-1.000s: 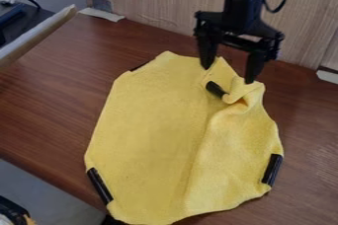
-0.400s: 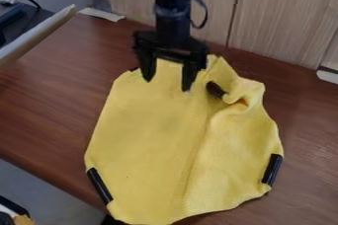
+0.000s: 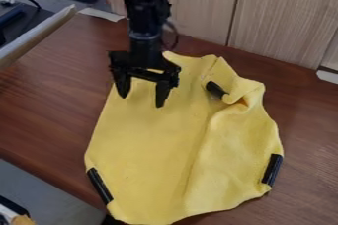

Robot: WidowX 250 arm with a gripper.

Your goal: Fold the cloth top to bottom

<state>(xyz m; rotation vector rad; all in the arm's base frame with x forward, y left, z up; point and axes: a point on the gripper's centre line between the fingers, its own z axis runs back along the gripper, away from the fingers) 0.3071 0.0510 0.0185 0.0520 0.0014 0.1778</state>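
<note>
Hand (image 3: 141,100) farther left, cloth (image 3: 151,155) lengthwise near-to-far

The arm (image 3: 144,36), cut off above, partly hides the cloth (image 3: 148,150).

Parted jaws hang over the yellow cloth (image 3: 151,150).

Soft, moderate light, faint sheen on the tabletop (image 3: 49,115), darker shading right of the cloth (image 3: 151,145)
</note>
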